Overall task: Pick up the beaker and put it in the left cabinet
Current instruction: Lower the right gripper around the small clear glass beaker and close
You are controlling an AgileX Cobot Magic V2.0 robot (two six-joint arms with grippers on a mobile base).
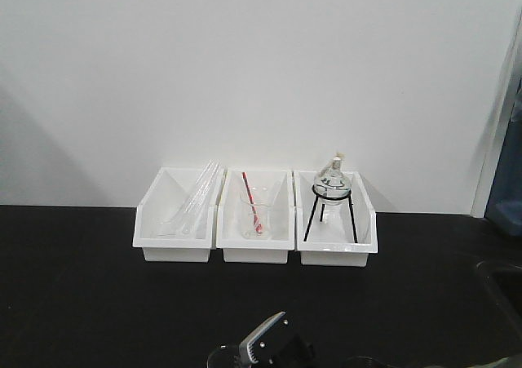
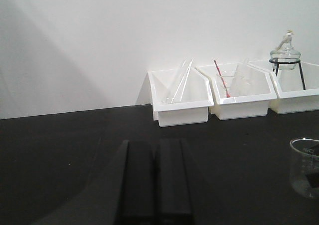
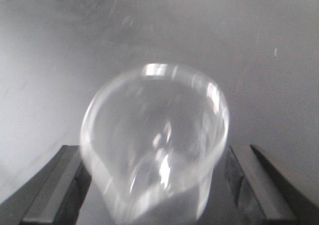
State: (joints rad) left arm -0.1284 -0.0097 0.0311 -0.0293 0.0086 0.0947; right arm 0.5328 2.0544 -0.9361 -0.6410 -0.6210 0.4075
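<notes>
Beaker (image 3: 154, 125) mouth-up between the fingers (image 3: 52, 190) of the right gripper (image 3: 154, 152), one at each side and close against the glass, presumably for a grasp across the body, sparing rim and spout. Too blurred to tell clamped from merely closing. Left gripper (image 2: 155, 144) drawn together, empty, over the black table (image 2: 60, 145), probably parked clear of the working arm. From the left wrist alone: that beaker upright, on or just above the table, well apart from the three white bins (image 2: 182, 108). From the front alone: bins face-on, with glass tubes (image 1: 196, 197), a second beaker (image 1: 265, 217) holding a red rod (image 1: 253, 203), a round flask (image 1: 333, 180) on its tripod (image 1: 311, 219). No cabinet in any view.
</notes>
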